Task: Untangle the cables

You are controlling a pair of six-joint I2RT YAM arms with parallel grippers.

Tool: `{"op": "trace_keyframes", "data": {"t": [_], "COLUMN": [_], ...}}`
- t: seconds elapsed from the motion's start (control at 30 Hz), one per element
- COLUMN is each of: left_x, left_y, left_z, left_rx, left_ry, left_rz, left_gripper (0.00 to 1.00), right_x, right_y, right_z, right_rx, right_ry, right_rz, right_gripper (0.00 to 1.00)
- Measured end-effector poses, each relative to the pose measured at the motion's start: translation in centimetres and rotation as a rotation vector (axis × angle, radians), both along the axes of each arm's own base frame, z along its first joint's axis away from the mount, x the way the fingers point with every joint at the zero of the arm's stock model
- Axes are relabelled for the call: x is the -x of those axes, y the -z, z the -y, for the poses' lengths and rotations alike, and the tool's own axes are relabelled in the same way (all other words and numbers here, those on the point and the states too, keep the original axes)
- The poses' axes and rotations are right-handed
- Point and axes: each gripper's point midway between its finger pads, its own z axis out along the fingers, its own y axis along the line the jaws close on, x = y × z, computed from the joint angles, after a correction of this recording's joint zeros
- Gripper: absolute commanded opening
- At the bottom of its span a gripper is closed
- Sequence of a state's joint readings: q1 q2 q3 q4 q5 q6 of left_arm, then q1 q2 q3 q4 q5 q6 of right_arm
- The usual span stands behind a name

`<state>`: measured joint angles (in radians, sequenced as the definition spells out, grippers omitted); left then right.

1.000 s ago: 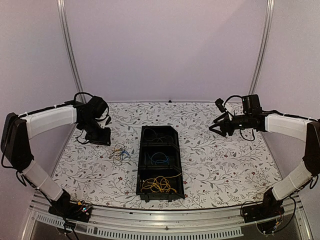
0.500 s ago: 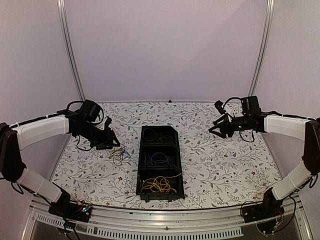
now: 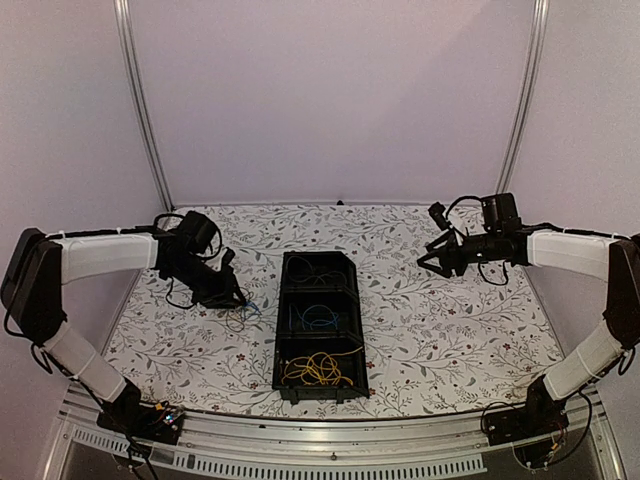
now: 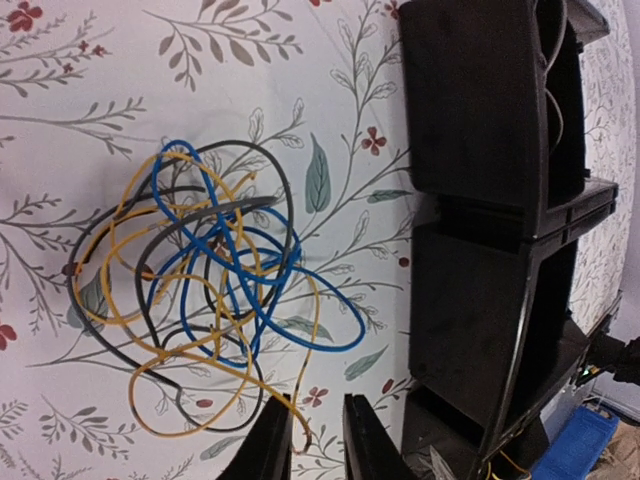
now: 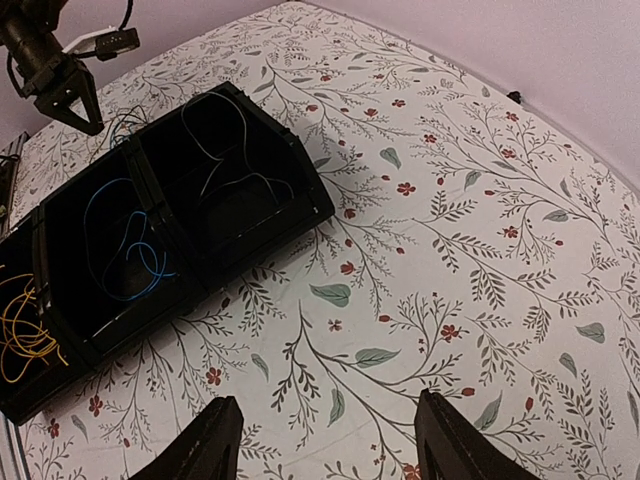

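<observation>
Bench top: white cloth (image 3: 440,320) printed with grey-green leafy sprigs and small red flowers, lying flat. Plain pale lilac walls on three sides. Two aluminium posts (image 3: 140,100) rise from the far corners, and a slotted aluminium rail (image 3: 330,440) runs along the near edge.

Black tray (image 3: 352,262) at mid-bench, its long side running from near edge to far edge, with three compartments. The near one holds yellow wire (image 3: 318,370), the middle one blue wire (image 3: 320,318), and the far one a thin loop whose colour I cannot tell.

The cables (image 4: 205,290) are one loose knot of yellow, blue and dark strands, flat on the cloth between the tray and the left edge, just beside the tray wall.

Left gripper (image 4: 318,440) is low over the knot's tray side. Its fingers are a narrow gap apart with a yellow strand between them, its end against one tip.

Right gripper (image 5: 330,440) hangs above the right half toward the far edge, well apart from the tray, its fingers spread wide and empty.
</observation>
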<state>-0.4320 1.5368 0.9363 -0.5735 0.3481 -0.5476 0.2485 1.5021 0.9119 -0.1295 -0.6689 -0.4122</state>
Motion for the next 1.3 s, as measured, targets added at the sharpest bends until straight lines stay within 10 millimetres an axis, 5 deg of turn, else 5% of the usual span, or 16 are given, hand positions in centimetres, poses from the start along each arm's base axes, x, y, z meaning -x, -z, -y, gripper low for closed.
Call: {"op": "trace_keyframes", "data": {"t": [0.07,0.27,0.4,0.53,0.63,0.8,0.9,1.03,1.3], "left_x": [0.0,-1.0,-4.2,-6.0,-5.7,-5.7,-6.3,-7.2,-6.4], "left_y": [-0.1,-2.7,-11.7,-24.1,-30.2,-33.4,-33.1,-31.6,-25.8], "left_z": [0.3,0.7,0.8,-0.2,-1.2,-1.8,-1.5,-0.9,-0.1], "left_rx": [0.012,0.014,0.007,0.014,0.016,0.004,-0.004,-0.013,-0.005], "left_ry": [0.009,0.033,0.043,0.015,-0.003,-0.011,-0.003,0.009,0.065], "left_rz": [0.003,0.05,0.27,0.578,0.72,0.796,0.789,0.763,0.663], "left_gripper": [0.01,0.0,0.0,0.0,0.0,0.0,0.0,0.0,0.0], "right_x": [0.0,0.2,-0.4,-1.3,-0.9,0.0,0.6,0.6,0.2], "right_y": [0.0,0.1,-2.0,-8.4,-15.6,-27.9,-31.0,-28.8,-17.2], "right_z": [0.0,-0.2,-2.0,-7.6,-13.5,-21.3,-24.5,-29.3,-36.7], "right_rx": [0.0,-0.009,-0.023,-0.034,-0.071,-0.216,-0.297,-0.342,-0.313], "right_ry": [0.0,-0.015,-0.064,-0.188,-0.311,-0.421,-0.447,-0.459,-0.421], "right_rz": [0.0,-0.013,-0.027,0.086,0.24,0.507,0.589,0.574,0.316], "right_gripper": [0.63,0.59,0.59,0.62,0.67,0.76,0.75,0.7,0.59]}}
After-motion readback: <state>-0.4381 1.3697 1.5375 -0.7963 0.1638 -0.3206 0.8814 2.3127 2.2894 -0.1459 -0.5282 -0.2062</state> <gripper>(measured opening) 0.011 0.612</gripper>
